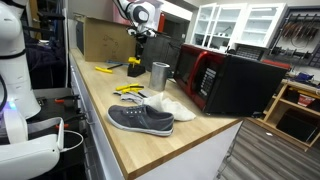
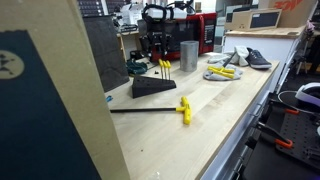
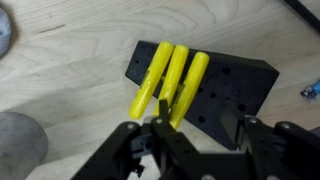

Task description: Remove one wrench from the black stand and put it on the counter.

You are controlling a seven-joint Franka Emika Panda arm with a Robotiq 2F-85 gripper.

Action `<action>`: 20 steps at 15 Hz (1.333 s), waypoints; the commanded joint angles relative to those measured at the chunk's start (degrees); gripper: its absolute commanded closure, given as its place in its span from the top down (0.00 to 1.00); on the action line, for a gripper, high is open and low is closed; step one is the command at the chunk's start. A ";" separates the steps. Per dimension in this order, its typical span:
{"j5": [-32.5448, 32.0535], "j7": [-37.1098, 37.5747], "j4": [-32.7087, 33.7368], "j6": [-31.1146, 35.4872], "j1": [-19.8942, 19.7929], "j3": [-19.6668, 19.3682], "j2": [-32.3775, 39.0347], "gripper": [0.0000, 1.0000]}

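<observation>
The black stand (image 3: 222, 88) lies on the wooden counter (image 3: 70, 75) with three yellow-handled wrenches (image 3: 170, 72) in it. My gripper (image 3: 196, 128) is open and hovers just above the stand, with one finger by the yellow handles and the other over the stand's black top. The stand (image 2: 150, 88), with the gripper (image 2: 155, 52) above it, shows in both exterior views (image 1: 135, 68). One more yellow-handled wrench (image 2: 183, 108) lies loose on the counter (image 2: 215, 115) in front of the stand.
A metal cup (image 2: 188, 55) stands beside the stand. A black-and-red microwave (image 1: 225, 80) is behind it. A grey shoe (image 1: 140, 119), a white cloth (image 1: 172, 105) and yellow tools (image 1: 128, 90) lie further along. A cardboard box (image 1: 102, 40) stands at the far end.
</observation>
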 commanded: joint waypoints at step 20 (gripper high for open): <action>2.99 -0.74 -5.00 -3.52 -1.23 0.68 -11.10 0.04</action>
